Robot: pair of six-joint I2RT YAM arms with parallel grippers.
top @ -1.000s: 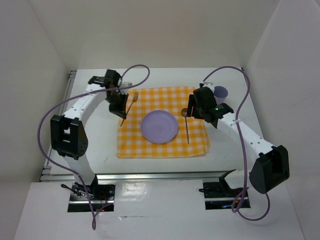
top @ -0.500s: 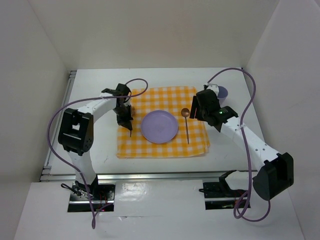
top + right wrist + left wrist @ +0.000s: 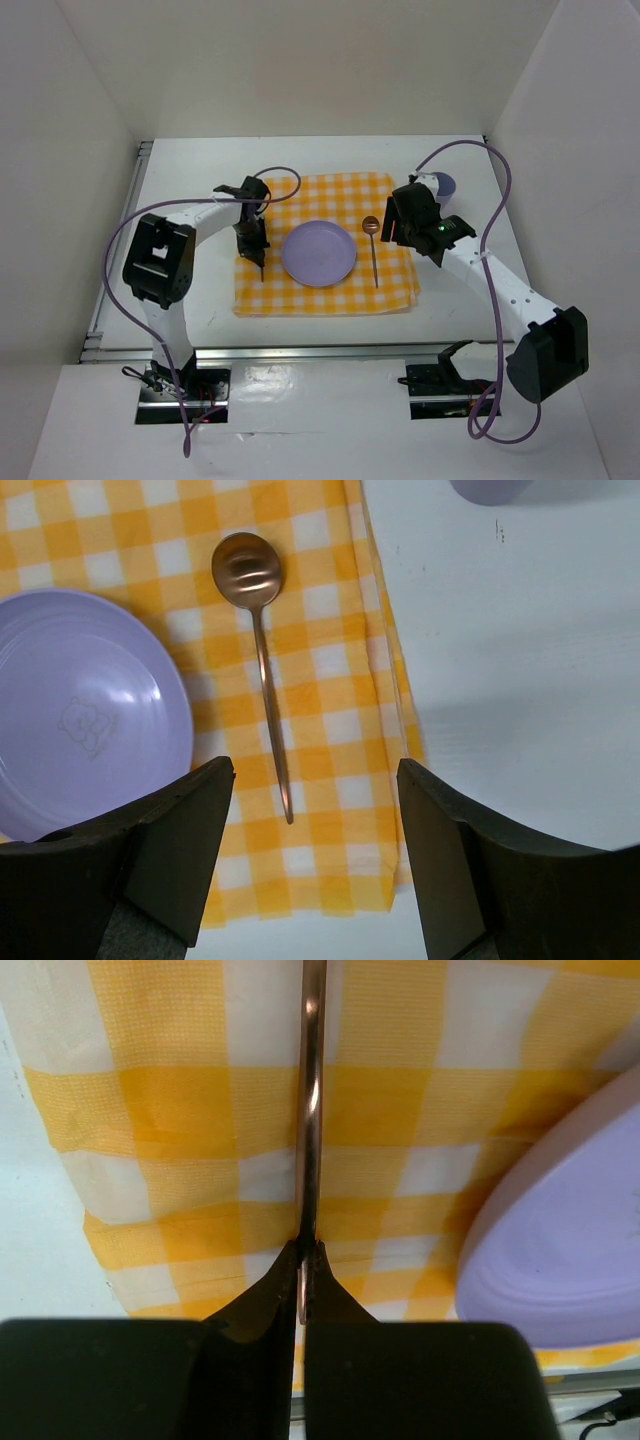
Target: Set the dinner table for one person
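Tabletop (image 3: 180,170) is lying white and flat beneath both arms, and you are looking at a yellow-and-white checked cloth (image 3: 330,192) spreading over its middle. A lilac plate (image 3: 319,254) is sitting at the centre of that cloth. A copper-coloured spoon (image 3: 262,660) is lying on the cloth just to the right of the plate, with its bowl pointing at the tabletop's far edge.

Your left end effector (image 3: 303,1260) is hanging low over the cloth's left edge, between the plate and the bare tabletop on the left side. Its fingers are pressing together on the thin handle of a copper-coloured utensil (image 3: 311,1110). The handle is running straight out from the fingertips across the checks. You cannot tell from these views whether the utensil is touching the cloth, and its far end is falling outside the wrist view.

Your right end effector (image 3: 312,775) is hovering above the cloth's right edge, with bare tabletop showing under its right finger and the spoon under the gap. Its fingers are standing wide apart and are gripping nothing. A lilac cup (image 3: 445,185) is standing on the bare tabletop toward the far right corner, just beyond this end effector.
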